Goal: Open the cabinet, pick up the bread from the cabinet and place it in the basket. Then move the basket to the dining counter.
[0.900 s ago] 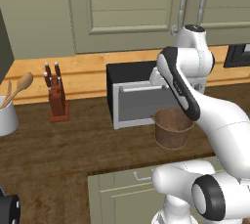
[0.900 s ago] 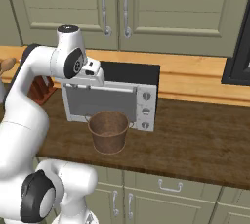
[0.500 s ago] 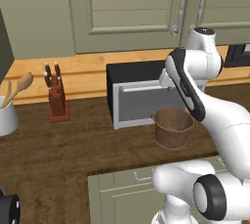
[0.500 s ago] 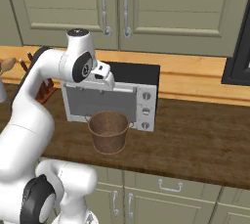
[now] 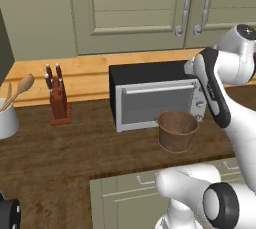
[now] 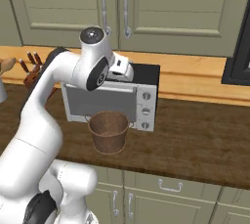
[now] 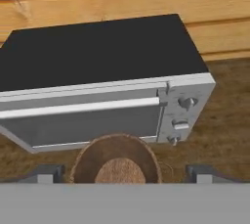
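Now no bread lies in the basket (image 7: 83, 162) (claw (image 7: 122, 173) spread above, empty).

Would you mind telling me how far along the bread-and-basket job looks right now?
Done: nothing yet; the basket is empty and stands before the toaster oven. In hand: nothing; the gripper is open above the basket. Left: opening the cabinet, putting the bread in the basket, then carrying the basket to the dining counter. The cabinet doors appear shut.
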Available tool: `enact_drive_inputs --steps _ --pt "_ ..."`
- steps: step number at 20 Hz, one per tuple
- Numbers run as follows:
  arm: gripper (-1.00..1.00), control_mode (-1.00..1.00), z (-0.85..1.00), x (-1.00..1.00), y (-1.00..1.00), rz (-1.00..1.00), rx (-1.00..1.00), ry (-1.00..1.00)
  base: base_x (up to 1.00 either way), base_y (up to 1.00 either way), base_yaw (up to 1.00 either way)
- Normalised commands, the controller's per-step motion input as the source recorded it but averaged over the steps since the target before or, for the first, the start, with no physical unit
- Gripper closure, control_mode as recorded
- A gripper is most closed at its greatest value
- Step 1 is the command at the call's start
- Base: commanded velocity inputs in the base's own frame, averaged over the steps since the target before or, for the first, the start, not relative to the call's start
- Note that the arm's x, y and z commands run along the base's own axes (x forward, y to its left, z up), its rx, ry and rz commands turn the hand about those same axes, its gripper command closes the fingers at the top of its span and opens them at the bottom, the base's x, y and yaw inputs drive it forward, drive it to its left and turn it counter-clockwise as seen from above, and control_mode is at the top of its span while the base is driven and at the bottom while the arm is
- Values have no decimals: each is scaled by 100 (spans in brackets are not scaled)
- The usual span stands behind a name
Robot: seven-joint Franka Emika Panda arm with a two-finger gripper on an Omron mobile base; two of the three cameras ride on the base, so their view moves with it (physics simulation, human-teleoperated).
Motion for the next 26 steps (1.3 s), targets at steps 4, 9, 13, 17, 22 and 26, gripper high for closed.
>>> enact_drive_inputs --steps 4,9,13,17,22,26 --pt "-100 -100 100 23 -26 0 0 -42 0 0 0" --pt "-100 -100 100 4 -15 -5 -2 -29 0 0 0" --pt "-100 -100 89 17 -2 -6 -8 3 0 0 0" --pt "-100 -100 68 30 0 -2 -7 5 0 0 0" --pt "-100 -100 20 41 -14 0 4 2 0 0 0" --pt "-100 -100 0 56 -5 3 5 3 0 0 0"
